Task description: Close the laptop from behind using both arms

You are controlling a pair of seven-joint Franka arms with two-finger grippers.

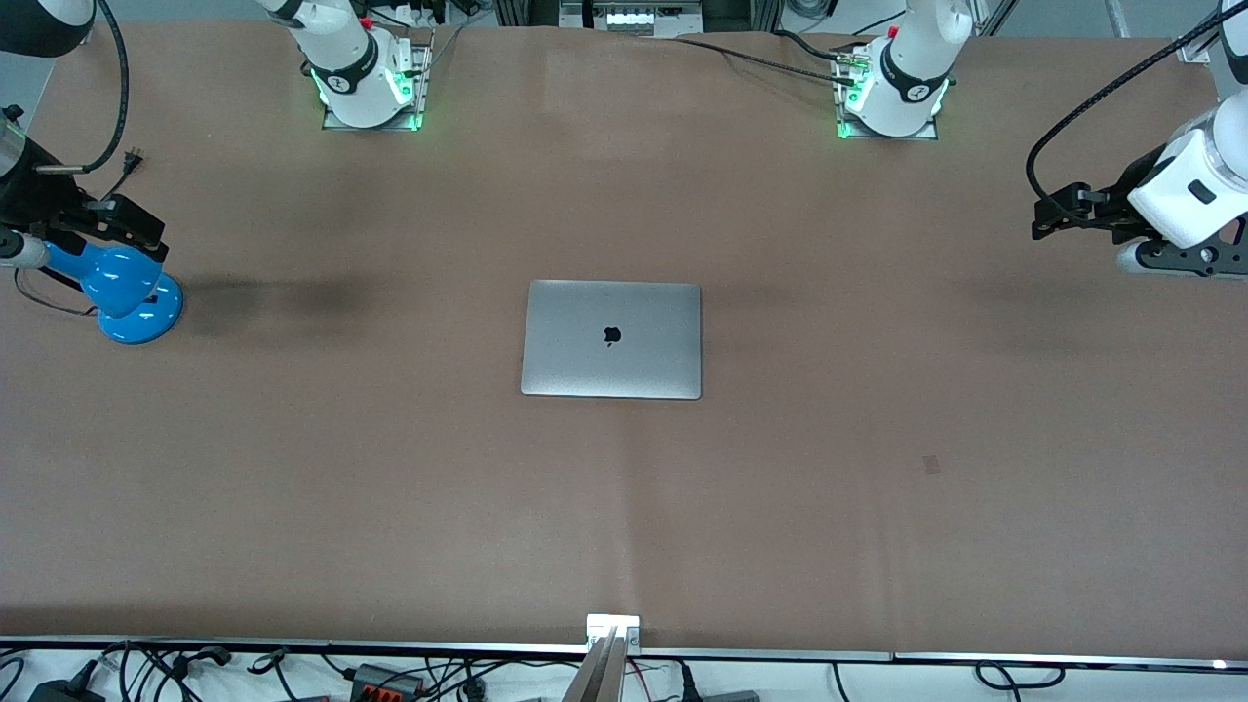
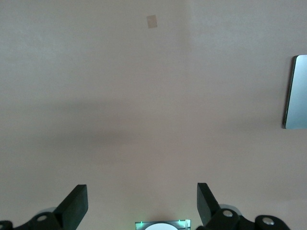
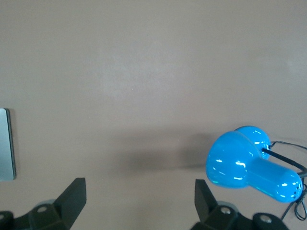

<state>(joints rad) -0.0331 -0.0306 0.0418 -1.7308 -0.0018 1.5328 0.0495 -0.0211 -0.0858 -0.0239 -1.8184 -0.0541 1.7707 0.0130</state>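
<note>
Laptop: your slim space-grey metal laptop lies shut mid-table, screen and keyboard hidden.
Left gripper: wide, empty, over bare table.
Right gripper: wide, empty, above the blue desk lamp, arm cut off.

Front camera is looking down from high, facing the bases. Both wrist cameras are pointing at the surface (sharing the laptop's edges).

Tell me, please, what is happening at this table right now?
Nothing is being handled at the moment. The laptop lies shut, lid down, mid-table. The left gripper hangs open over bare table toward the left arm's end, and the right gripper hangs open by the blue desk lamp toward the right arm's end. Both arms wait clear of the laptop.
</note>
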